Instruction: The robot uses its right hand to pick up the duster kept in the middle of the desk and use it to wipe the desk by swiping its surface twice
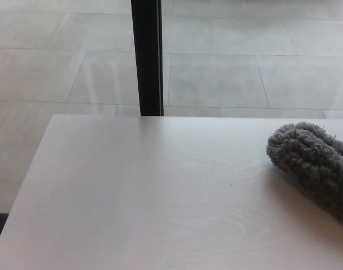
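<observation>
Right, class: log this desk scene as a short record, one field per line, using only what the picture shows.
Surface: pale wood-grain desk
Object: fluffy grey duster, lying on the desk at the right edge of the picture, partly cut off
Robot hands: neither in view
Duster contact: nothing touching it
Background: grey tiled floor, black vertical post beyond the desk's far edge
</observation>
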Controlling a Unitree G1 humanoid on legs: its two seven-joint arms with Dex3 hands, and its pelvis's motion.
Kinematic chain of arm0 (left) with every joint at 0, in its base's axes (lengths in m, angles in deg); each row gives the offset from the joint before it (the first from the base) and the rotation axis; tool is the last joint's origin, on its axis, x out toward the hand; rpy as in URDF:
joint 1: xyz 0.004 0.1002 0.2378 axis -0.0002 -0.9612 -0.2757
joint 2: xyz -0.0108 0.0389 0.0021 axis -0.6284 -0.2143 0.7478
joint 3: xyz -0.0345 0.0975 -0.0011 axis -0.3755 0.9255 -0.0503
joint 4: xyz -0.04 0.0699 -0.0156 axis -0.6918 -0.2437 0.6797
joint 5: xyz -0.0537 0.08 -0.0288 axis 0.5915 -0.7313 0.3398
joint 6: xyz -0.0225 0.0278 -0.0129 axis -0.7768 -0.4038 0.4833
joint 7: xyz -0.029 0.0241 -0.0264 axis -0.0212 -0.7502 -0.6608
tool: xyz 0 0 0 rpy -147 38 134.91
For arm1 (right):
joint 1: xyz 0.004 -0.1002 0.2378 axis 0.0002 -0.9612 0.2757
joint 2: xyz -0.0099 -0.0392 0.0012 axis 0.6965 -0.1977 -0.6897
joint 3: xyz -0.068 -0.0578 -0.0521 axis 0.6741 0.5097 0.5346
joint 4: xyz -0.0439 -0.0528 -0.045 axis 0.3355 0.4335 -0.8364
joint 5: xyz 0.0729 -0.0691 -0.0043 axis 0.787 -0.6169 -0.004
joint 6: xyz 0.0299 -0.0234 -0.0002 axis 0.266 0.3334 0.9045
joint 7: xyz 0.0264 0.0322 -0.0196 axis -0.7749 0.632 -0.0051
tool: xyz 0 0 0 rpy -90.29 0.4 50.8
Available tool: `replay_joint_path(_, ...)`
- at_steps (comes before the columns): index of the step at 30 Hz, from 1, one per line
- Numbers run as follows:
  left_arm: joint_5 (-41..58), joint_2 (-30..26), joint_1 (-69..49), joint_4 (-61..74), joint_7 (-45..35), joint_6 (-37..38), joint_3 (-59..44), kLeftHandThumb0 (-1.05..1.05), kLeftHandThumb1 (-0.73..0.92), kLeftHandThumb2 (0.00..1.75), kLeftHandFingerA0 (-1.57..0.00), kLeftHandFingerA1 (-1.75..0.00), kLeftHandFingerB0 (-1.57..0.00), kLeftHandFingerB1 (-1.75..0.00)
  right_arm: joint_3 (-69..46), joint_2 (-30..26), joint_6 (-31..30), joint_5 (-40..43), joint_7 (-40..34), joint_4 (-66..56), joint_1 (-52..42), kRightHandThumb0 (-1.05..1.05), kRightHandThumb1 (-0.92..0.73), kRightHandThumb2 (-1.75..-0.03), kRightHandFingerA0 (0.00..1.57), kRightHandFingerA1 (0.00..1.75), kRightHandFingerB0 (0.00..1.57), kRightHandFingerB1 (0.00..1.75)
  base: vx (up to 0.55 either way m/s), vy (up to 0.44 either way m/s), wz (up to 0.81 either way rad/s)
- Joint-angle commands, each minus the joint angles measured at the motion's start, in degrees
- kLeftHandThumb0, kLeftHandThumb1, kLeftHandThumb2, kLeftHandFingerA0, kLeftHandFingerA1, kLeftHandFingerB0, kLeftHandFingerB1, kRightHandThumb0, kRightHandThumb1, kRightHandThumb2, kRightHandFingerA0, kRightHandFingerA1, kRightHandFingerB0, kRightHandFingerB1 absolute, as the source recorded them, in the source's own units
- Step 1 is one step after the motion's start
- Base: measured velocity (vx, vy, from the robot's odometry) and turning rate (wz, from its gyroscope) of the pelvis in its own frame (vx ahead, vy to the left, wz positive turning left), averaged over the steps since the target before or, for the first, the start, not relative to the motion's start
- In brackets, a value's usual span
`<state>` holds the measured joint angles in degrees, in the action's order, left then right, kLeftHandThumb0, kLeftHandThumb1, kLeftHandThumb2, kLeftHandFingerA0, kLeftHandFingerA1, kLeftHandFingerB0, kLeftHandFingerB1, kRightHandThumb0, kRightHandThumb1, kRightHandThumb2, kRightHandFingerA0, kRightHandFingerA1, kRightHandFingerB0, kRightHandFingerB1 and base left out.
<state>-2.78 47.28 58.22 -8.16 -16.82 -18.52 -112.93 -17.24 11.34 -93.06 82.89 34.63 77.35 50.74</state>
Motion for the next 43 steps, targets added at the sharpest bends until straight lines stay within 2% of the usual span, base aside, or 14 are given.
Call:
replay_joint_path(1,1.35,-1.39,0.02,-0.12,0.74,-1.65,-1.18,-0.57,0.55,0.95,-0.49,-0.71,-0.37,-0.6,3.04,-0.66,2.63,2.4,0.5,0.01,-1.18,-0.84,-0.66,-1.03,0.38,0.82,0.05,0.49,0.0,0.0,0.0)
replay_joint_path(3,0.74,-1.54,0.51,0.02,0.52,-1.77,-0.65,-0.57,0.56,0.96,-0.48,-0.71,-0.37,-0.61,3.88,-0.81,3.15,3.03,0.36,0.51,-1.02,-0.85,-0.67,-1.02,0.39,0.82,0.06,0.51,0.0,0.0,0.0)
replay_joint_path(4,0.84,-1.49,0.51,0.07,0.59,-1.64,-0.75,-0.55,0.73,0.62,-0.5,-0.69,-0.41,-0.52,4.46,-0.86,3.51,3.11,0.35,0.64,-1.05,-0.85,-0.67,-1.01,0.37,0.81,0.08,0.55,0.0,0.0,0.0)
replay_joint_path(8,0.77,-1.41,0.38,0.43,1.62,-0.66,-0.81,-0.52,0.72,0.61,-0.55,-0.73,-0.47,-0.55,5.88,-0.49,4.03,3.9,-0.64,-0.41,-0.81,-0.83,-0.65,-1.02,0.37,0.78,0.04,0.48,0.0,0.0,0.0)
replay_joint_path(9,2.1,-0.95,0.44,1.02,3.37,1.25,-2.38,-0.46,0.71,0.61,-0.59,-0.74,-0.49,-0.59,7.04,-0.29,4.78,3.21,-1.06,-0.59,-0.44,-0.82,-0.83,-0.65,0.31,0.84,0.03,0.47,0.0,0.0,0.0)
replay_joint_path(13,8.76,3.39,3.6,7.59,10.88,16.74,-11.82,-0.48,0.73,0.61,-0.58,-0.78,-0.57,-0.53,9.69,-0.03,6.23,2.57,-1.51,-1.21,-0.75,-0.85,-0.65,-1.01,0.41,0.78,0.12,0.56,0.0,0.0,0.0)
replay_joint_path(14,8.87,5.13,4.6,12.11,10.32,24.08,-12.73,-0.43,0.72,0.61,-0.52,-0.72,-0.48,-0.52,9.54,-0.23,6.21,2.89,-1.42,-1.22,-0.88,-0.81,-0.8,-0.64,0.39,0.86,0.1,0.54,0.0,0.0,0.0)
replay_joint_path(16,7.19,7.56,4.62,25.67,9.77,29.43,-11.54,-0.55,0.66,0.6,-0.51,-0.83,-0.51,-0.6,10.27,0.22,7.13,2.36,-0.81,-2.02,-1.54,-0.82,-0.82,-0.65,0.4,0.88,0.09,0.55,0.0,0.0,0.0)
replay_joint_path(17,4.43,8.68,4.17,36.63,9.39,33.44,-9.41,-0.71,0.53,0.99,-0.51,-0.82,-0.39,-0.66,10.21,0.55,6.93,2.6,-1.55,-2.44,-1.29,-0.8,-0.81,-0.64,0.42,0.89,0.11,0.54,0.0,0.0,0.0)
replay_joint_path(18,2.05,9.21,3.46,44.73,10.1,34.31,-7.83,-0.71,0.53,0.99,-0.51,-0.82,-0.39,-0.66,10.26,0.72,6.92,2.63,-2.28,-2.55,-0.98,-0.8,-0.81,-0.64,0.42,0.89,0.11,0.54,0.0,0.0,0.0)
replay_joint_path(19,3.44,9.4,2.5,69.15,4.27,36.24,-2.95,-0.72,0.65,0.59,-0.4,-0.63,-0.39,-0.48,10.25,0.75,7.4,2.73,-2.12,-1.68,-0.39,-0.79,-0.79,-0.64,0.41,0.86,0.15,0.51,0.0,0.0,0.0)
replay_joint_path(21,0.8,5.51,8.36,88.96,3.44,35.61,1.63,-0.7,0.67,0.6,-0.27,-0.48,-0.27,-0.38,10.02,1.35,7.45,3.27,-2.04,-1.36,0.47,-0.77,-0.61,-0.99,0.45,0.78,0.18,0.56,0.0,0.0,0.0)
replay_joint_path(23,-5.96,-0.52,20.99,95.9,3.63,38.4,3.01,-0.74,0.56,0.92,-0.03,-0.38,-0.03,-0.28,10.02,2.0,7.55,3.46,-1.97,-0.78,0.87,-0.75,-0.76,-0.63,0.43,0.82,0.3,0.49,0.0,0.0,0.0)
replay_joint_path(43,-9.47,3.31,19.35,102.34,3.05,34.92,3.24,-0.74,0.56,0.92,-0.03,-0.38,-0.03,-0.28,9.53,0.93,7.37,3.75,-1.08,-0.7,-3.06,-0.73,-0.76,-0.63,0.45,0.84,0.3,0.51,0.0,0.0,0.0)
